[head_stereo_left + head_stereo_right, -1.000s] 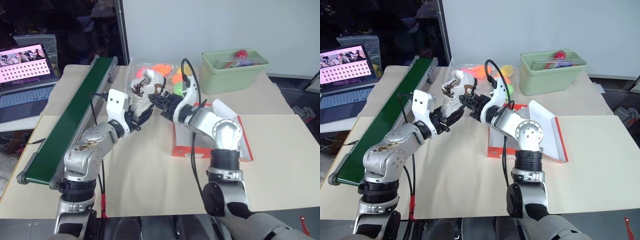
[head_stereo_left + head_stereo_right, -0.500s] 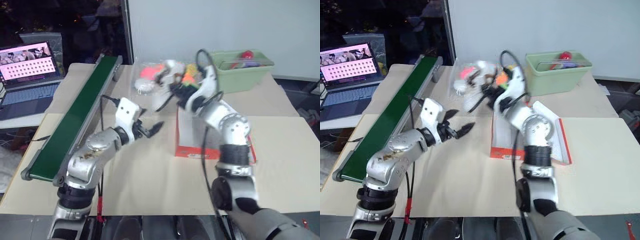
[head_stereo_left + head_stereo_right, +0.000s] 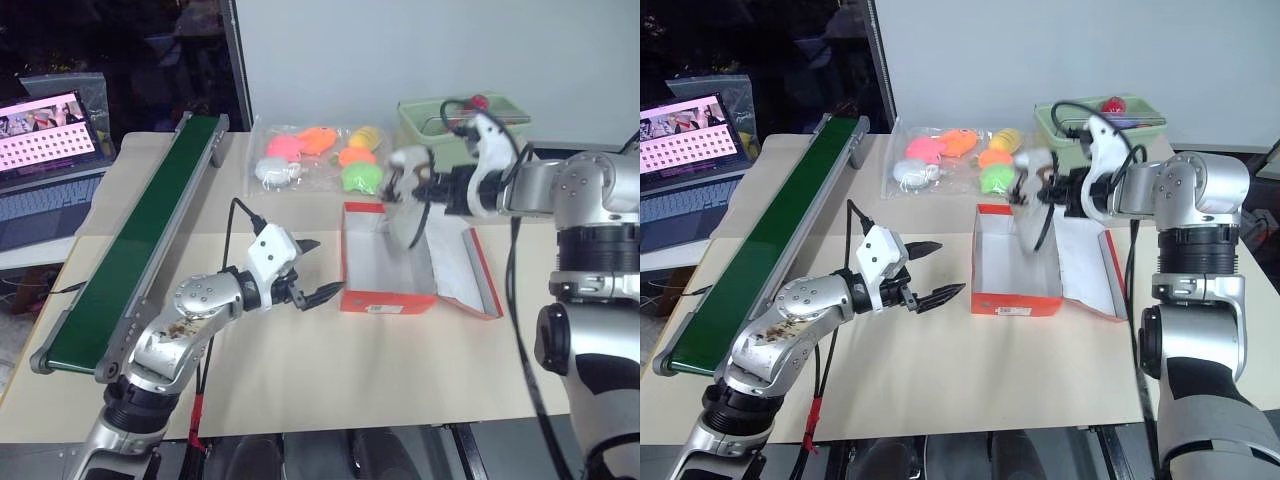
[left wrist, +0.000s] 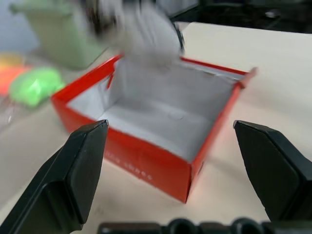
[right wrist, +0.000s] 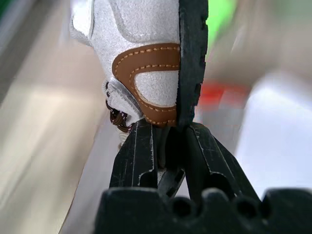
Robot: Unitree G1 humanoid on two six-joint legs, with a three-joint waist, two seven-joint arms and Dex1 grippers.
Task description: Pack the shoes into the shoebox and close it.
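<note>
Right wrist view has the right end effector (image 5: 163, 134) pinched on a small white sneaker with brown trim (image 5: 146, 63), held above the open orange-red cardboard shoebox (image 3: 390, 297) on the worktop (image 3: 300, 370). Next, I'd say, comes lowering it inside. The left end effector (image 3: 305, 270) gapes wide, empty, just beside the box.

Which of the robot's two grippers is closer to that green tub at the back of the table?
The right gripper, which holds a shoe over the open shoebox, just in front of the green tub. The left gripper hangs open, to the left of the box.
</note>
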